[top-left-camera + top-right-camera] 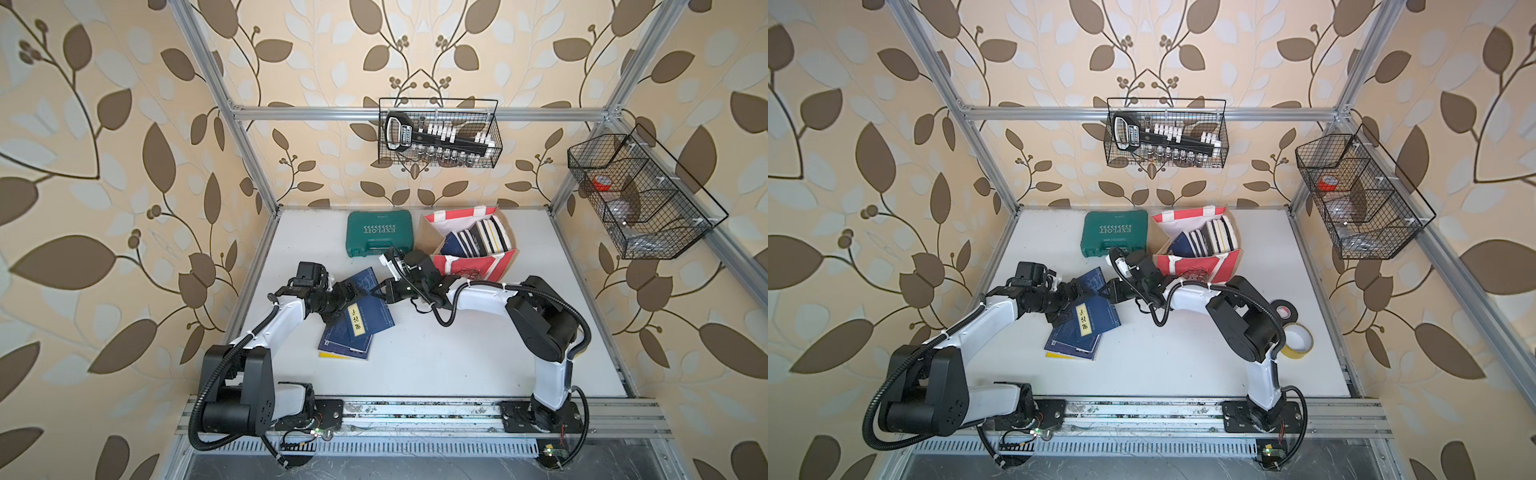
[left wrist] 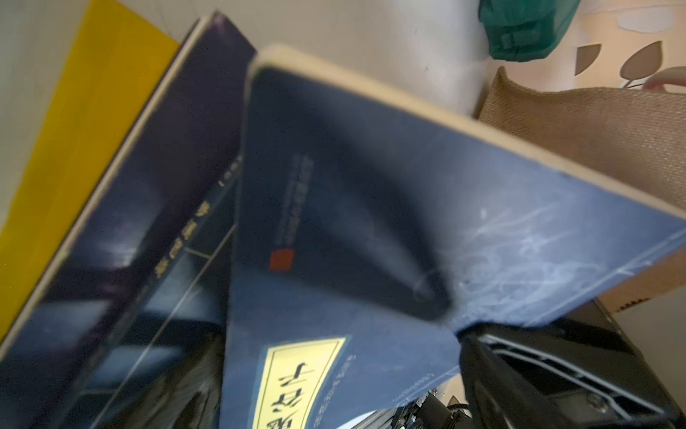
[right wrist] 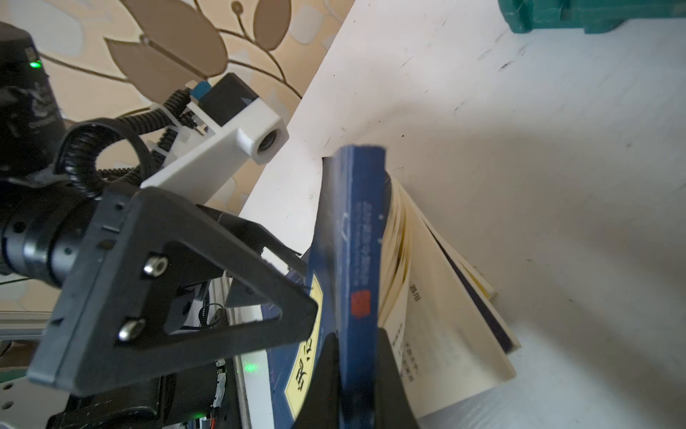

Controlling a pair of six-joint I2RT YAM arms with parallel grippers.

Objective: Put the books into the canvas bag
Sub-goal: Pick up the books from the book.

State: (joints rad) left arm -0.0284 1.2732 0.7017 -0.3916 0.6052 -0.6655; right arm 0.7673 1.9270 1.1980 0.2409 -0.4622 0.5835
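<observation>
A small pile of books (image 1: 349,336) lies left of the table's middle: a yellow one (image 1: 332,355) at the bottom and dark navy ones above it. The top blue book (image 1: 370,316) with a yellow label is tilted up. My right gripper (image 3: 356,379) is shut on its spine, and its pages (image 3: 427,297) fan open. My left gripper (image 1: 349,303) stands open against the book's cover (image 2: 371,223), one finger (image 3: 185,297) touching it. The canvas bag (image 1: 498,266) stands upright at the back with several books (image 1: 478,239) inside.
A green tool case (image 1: 380,232) lies left of the bag. Two black wire baskets (image 1: 440,133) (image 1: 640,195) hang on the back and right walls. Two tape rolls (image 1: 1285,309) (image 1: 1298,338) lie behind the right arm. Aluminium frame posts ring the table.
</observation>
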